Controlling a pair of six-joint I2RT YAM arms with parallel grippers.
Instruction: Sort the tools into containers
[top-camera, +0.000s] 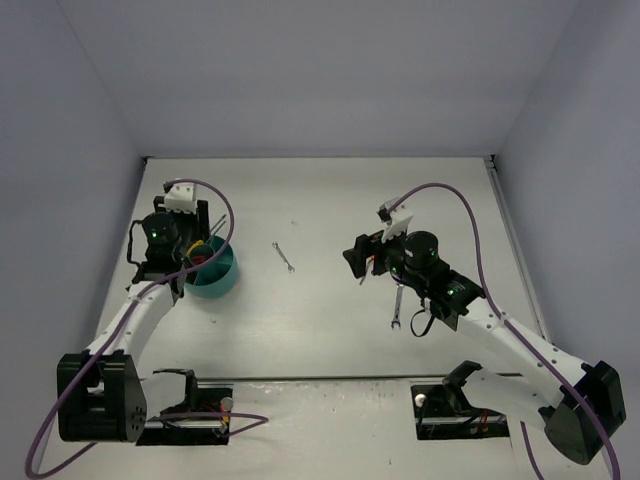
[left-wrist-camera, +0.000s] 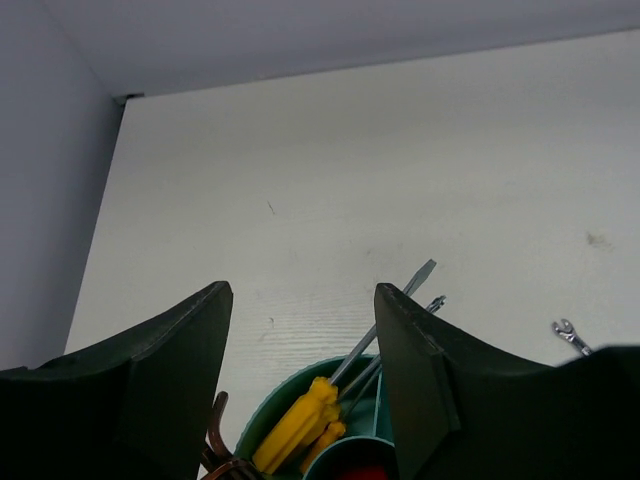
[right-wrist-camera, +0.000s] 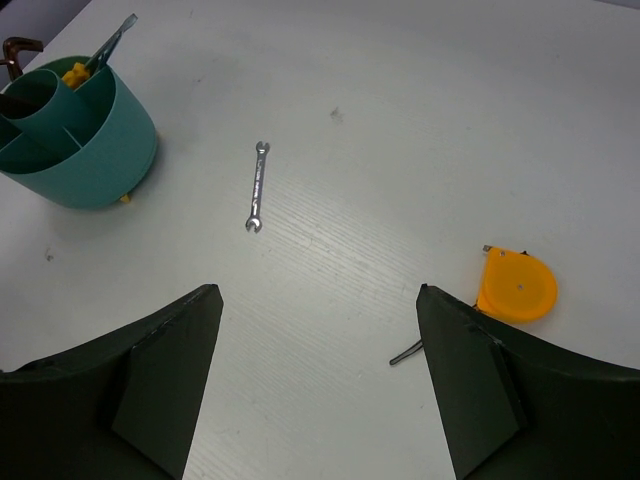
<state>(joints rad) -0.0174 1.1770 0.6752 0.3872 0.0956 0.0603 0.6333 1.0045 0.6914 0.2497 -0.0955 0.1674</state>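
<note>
The teal divided bowl (top-camera: 215, 275) stands at the left and holds yellow-handled screwdrivers (left-wrist-camera: 300, 420), dark hex keys (left-wrist-camera: 216, 432) and something red (left-wrist-camera: 366, 472). My left gripper (top-camera: 192, 262) hangs open and empty just over the bowl's rim (left-wrist-camera: 262, 408). One small silver wrench (top-camera: 283, 257) lies on the table's middle, also in the right wrist view (right-wrist-camera: 257, 186). My right gripper (top-camera: 358, 257) is open and empty above the table, right of that wrench. An orange round tool (right-wrist-camera: 517, 285) and a dark hex key's end (right-wrist-camera: 406, 352) lie by its right finger. A second wrench (top-camera: 397, 305) lies under the right arm.
The bowl also shows in the right wrist view (right-wrist-camera: 95, 150) at the far left. Grey walls close the table on the left, back and right. The arm bases stand at the near edge.
</note>
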